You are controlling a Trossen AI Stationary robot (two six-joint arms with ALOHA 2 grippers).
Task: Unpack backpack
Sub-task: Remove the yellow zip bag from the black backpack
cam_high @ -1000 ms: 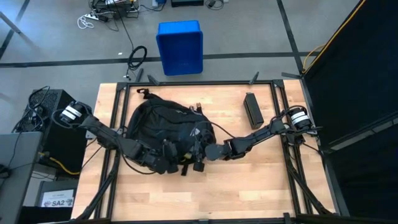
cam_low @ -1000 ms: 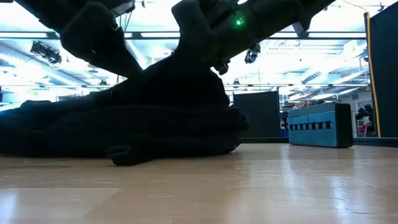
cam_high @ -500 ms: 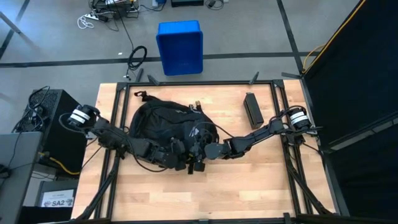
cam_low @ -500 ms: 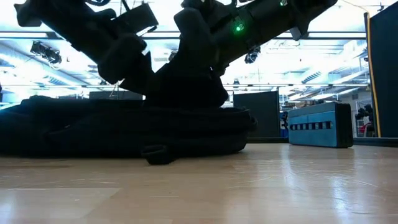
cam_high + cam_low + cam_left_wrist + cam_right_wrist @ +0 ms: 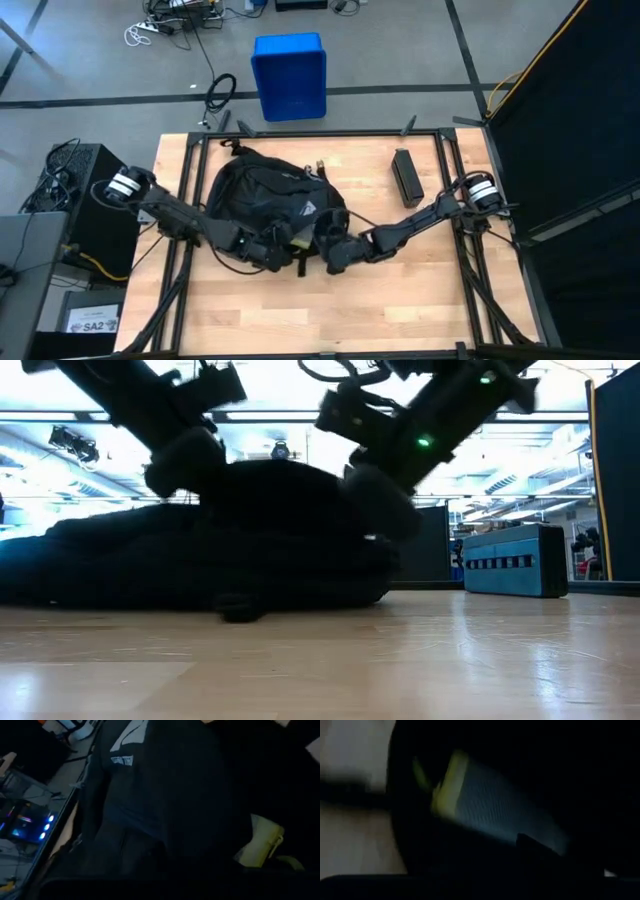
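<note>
The black backpack [image 5: 265, 195] lies flat on the wooden table, its pale triangular logo [image 5: 308, 208] facing up. Its near edge gapes, and a yellow-green item [image 5: 297, 240] shows inside. My left gripper [image 5: 278, 250] sits shut at that near edge, left of the item. My right gripper [image 5: 333, 255] reaches slanting down into the backpack's near right corner. The right wrist view looks into the dark inside at the yellow-green and grey-blue item [image 5: 450, 785]. In the left wrist view the logo [image 5: 131, 732] and the item [image 5: 260, 845] show past dark cloth. My left gripper is shut against the cloth at the backpack's near edge [image 5: 270, 243], coming slanting down from the table's left. The place of contact is dark and hidden by the gripper itself, so I cannot tell whether it has cloth between its fingers.
A dark oblong box [image 5: 406, 177] lies on the table right of the backpack, near the far right. A blue bin [image 5: 289, 75] stands on the floor beyond the far edge. Bare wood [image 5: 400, 300] lies along the near side and right.
My right gripper has tipped and rolled downward, sinking toward the table at the backpack's near right corner. The part of the backpack that stood raised there is still raised. My left gripper has shifted a little toward the far side.
</note>
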